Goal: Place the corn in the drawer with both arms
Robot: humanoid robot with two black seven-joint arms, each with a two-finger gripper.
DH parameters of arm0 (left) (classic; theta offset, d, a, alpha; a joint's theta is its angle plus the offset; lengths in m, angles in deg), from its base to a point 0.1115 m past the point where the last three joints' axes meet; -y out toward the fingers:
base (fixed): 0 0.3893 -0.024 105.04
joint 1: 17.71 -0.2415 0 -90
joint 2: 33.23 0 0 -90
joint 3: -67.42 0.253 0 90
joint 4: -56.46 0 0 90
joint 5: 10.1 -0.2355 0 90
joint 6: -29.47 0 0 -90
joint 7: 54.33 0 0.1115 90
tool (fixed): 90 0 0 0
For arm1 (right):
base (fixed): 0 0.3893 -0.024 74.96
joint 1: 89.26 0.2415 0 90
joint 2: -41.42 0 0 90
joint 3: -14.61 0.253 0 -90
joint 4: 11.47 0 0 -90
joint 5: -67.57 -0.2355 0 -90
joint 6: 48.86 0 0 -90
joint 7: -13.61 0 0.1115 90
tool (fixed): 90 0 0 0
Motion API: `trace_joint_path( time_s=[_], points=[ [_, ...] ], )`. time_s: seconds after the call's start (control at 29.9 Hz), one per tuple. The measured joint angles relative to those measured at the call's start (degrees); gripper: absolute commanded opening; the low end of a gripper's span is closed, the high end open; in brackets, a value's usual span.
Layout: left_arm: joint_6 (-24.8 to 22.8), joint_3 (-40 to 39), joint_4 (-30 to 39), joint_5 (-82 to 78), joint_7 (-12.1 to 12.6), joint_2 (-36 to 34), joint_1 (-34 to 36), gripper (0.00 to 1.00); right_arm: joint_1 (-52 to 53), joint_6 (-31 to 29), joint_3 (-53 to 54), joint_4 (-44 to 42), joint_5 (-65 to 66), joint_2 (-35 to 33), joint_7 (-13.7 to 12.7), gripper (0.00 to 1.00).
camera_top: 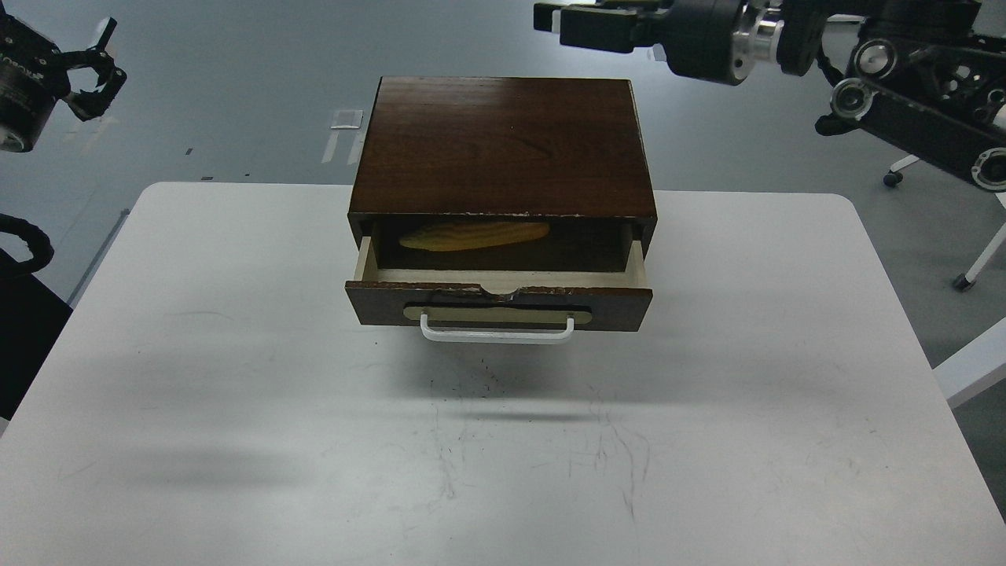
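Both grippers hang up in the air, away from the box and touching nothing: the left gripper (98,72) sits high at the left edge with its black clawed fingers spread apart and empty, while the right gripper (550,17) reaches in along the top edge, above and behind the box, and from here I cannot tell whether its fingers are parted or closed, since they read as one dark block. Neither one holds anything. Down on the table, the corn (475,234) lies on its side inside the drawer (500,303), toward the back and left of centre, its pointed end aimed left, partly shaded by the top of the box. That drawer is pulled partway out toward the near side, so its pale cream inner sides and dark floor show; its front has a chipped top edge, a brass-coloured plate and a white bar handle (497,330). It slides out of a dark brown wooden box (503,145) with a glossy lid, standing at the far middle of a white table (236,409) whose surface is scuffed with thin dark scratches in front of the drawer. Beyond the table the grey floor (236,79) spreads out, with a white chair leg on a castor (974,267) at the right.
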Motion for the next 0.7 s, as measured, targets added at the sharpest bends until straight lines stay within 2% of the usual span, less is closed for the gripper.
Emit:
trace_joint_path(
  time_s=[0.13, 0.37, 0.53, 0.7],
  points=[
    [0.0, -0.5, -4.1, 0.0, 0.0, 3.7, 0.5, 0.98, -2.6, 0.0, 1.5, -8.7, -12.6, -0.3, 0.0, 1.0],
    [0.0, -1.2, -8.9, 0.0, 0.6, 8.3, 2.0, 0.98, -9.3, -0.1, 7.1, -17.7, -35.3, -0.6, 0.1, 1.0],
    [0.0, -1.4, -9.2, 0.0, 0.6, 10.8, 2.6, 0.98, -15.9, -0.4, 13.7, -19.7, -46.5, -2.2, 0.2, 1.0],
    [0.0, -1.5, -9.2, 0.3, 0.8, 12.4, 2.7, 0.98, -25.7, -2.1, 24.9, -19.7, -62.3, -2.7, 0.0, 1.0]
  ],
)
